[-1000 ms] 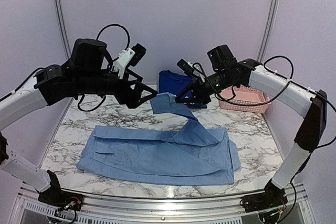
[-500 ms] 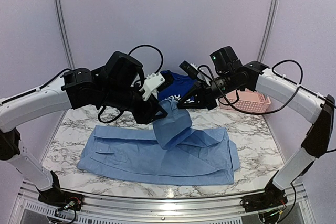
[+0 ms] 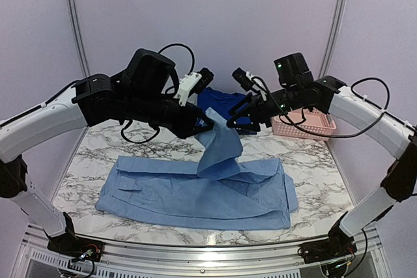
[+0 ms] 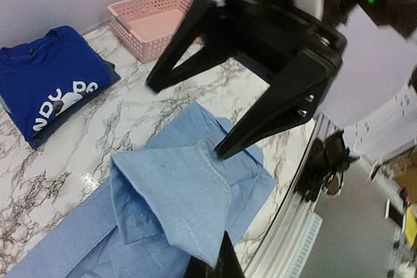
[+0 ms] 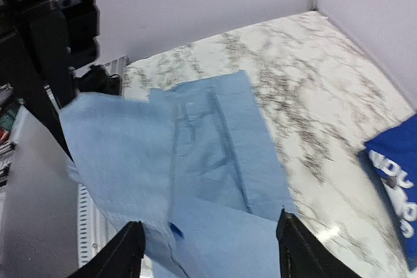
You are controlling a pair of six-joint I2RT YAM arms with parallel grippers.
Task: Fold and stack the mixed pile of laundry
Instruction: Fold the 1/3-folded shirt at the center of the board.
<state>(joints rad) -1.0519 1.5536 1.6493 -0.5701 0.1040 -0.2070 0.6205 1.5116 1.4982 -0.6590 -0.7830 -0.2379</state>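
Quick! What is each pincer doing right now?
Left pincer: closed, holding up a corner of the shirt.
Right pincer: open, holding nothing.

This is a robotics lab test cell, not a home: plain lilac walls [image 3: 215, 17] framed by slim metal poles [image 3: 73, 24] box in a single marble-patterned desk [image 3: 130, 144]. Two white-and-black robot arms, the left arm [image 3: 39, 122] and the right arm [image 3: 371, 112], rise from an aluminium rail [image 3: 208, 250] at the desk's near edge, with black cables [image 3: 176, 45] looping loose over them. Household things, a light-blue shirt [image 3: 195, 193] and a pink basket [image 3: 303, 123], lie on the desk amid this bare rig
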